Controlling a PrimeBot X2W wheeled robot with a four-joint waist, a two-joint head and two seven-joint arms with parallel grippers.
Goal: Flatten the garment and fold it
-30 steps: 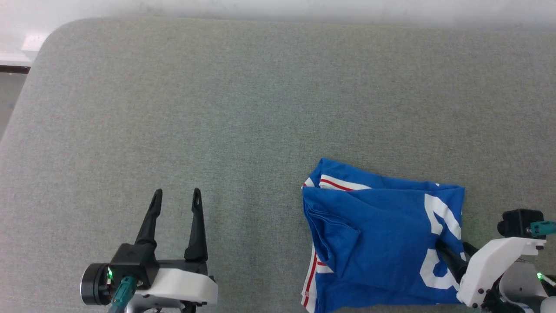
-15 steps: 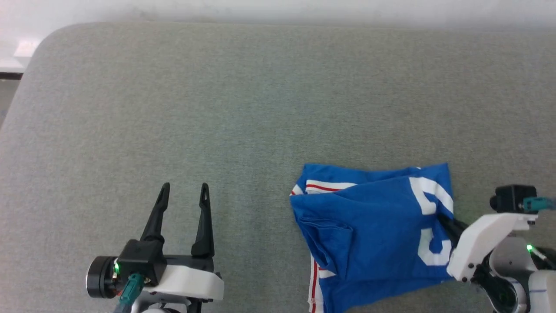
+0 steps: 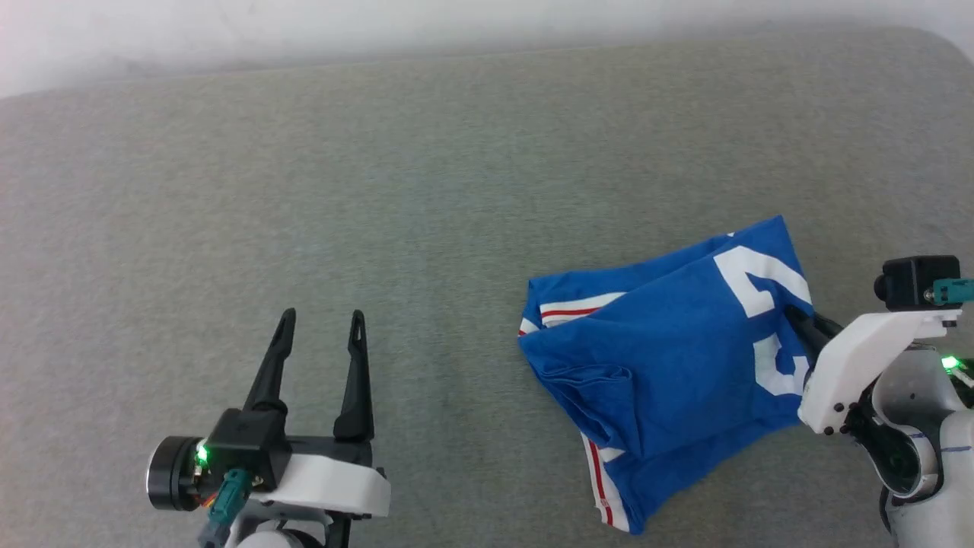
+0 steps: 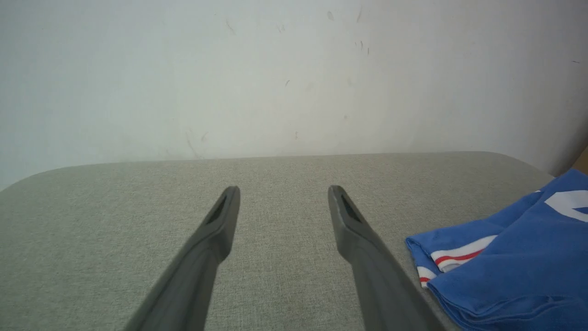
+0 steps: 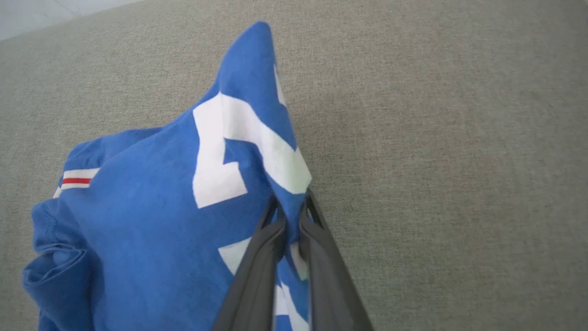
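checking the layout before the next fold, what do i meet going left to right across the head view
left gripper, fingers open above the bare grey surface → garment → right gripper, fingers pinching the garment's right edge

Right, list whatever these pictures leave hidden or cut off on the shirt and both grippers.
- Shirt print, head view: folds and the right gripper cover part of the white lettering, so it cannot be read whole.
- Shirt, left wrist view: the right edge cuts most of it off.
- Shirt's lower layers, right wrist view: buried under the top fold.
- Left gripper, head view: its wrist runs off the bottom edge.
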